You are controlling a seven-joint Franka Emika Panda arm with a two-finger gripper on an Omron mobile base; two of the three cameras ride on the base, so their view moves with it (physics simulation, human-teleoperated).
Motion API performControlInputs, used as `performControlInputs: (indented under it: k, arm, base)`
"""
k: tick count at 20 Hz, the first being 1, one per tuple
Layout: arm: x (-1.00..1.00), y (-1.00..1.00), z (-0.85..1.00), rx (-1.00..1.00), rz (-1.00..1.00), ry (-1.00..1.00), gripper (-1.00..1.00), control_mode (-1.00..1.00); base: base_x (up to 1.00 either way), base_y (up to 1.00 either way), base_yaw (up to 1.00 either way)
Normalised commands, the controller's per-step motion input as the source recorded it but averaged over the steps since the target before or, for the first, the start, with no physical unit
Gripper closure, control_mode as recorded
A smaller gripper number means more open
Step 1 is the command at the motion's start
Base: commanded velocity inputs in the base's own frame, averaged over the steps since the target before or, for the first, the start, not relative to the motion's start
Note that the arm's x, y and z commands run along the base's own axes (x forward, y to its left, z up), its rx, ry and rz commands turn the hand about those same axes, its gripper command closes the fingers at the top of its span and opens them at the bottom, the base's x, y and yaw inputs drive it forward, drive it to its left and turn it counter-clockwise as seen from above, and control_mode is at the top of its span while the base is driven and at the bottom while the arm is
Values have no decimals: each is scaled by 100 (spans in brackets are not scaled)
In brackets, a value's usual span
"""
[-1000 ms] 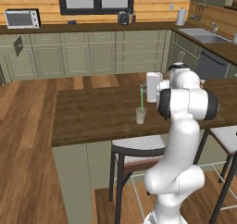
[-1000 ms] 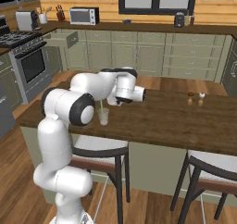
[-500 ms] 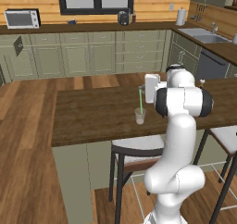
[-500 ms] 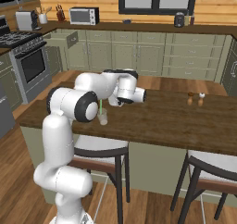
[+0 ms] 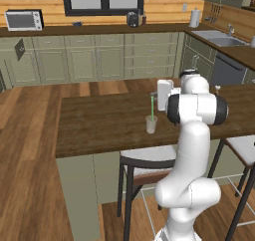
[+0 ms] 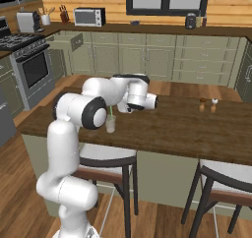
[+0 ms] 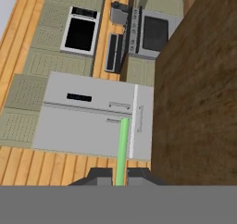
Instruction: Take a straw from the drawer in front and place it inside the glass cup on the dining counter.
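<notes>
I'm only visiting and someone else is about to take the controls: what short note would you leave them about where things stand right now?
Gripper: shut on the straw, holding it roughly level near one end.
Straw: still outside the glass cup, held over it.
Cup: standing on the dining counter, near the front edge, above a stool.
Done: straw fetched and brought to the cup, not yet into it.
Left: get the straw's end into the cup, open the fingers, then lift the arm away without tipping the cup.

The table (image 5: pixel 99 123) is topped with dark-brown wood of a matt, grained finish. The glass cup (image 5: pixel 151 124) appears as clear, slightly whitish glass, and the straw (image 5: pixel 152 105) as smooth bright-green plastic. The floor (image 5: pixel 25 150) is laid in wooden boards.
</notes>
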Motion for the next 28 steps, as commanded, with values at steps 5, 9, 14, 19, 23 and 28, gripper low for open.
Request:
performControlInputs:
  k: [5, 9, 14, 19, 23, 28]
  arm:
    - [0, 0, 0, 0, 0, 0, 100, -100]
    - [0, 0, -7, 0, 0, 0, 100, -100]
    - [0, 0, -25, 2, 0, 0, 100, -100]
    - [0, 0, -36, 2, 0, 0, 100, -100]
    - [0, 0, -25, 0, 0, 0, 100, -100]
    - [0, 0, -3, 0, 0, 0, -100, -100]
  base:
    - [0, 0, 0]
    - [0, 0, 0]
    - [0, 0, 0]
    - [0, 0, 0]
    - [0, 0, 0]
    - [0, 0, 0]
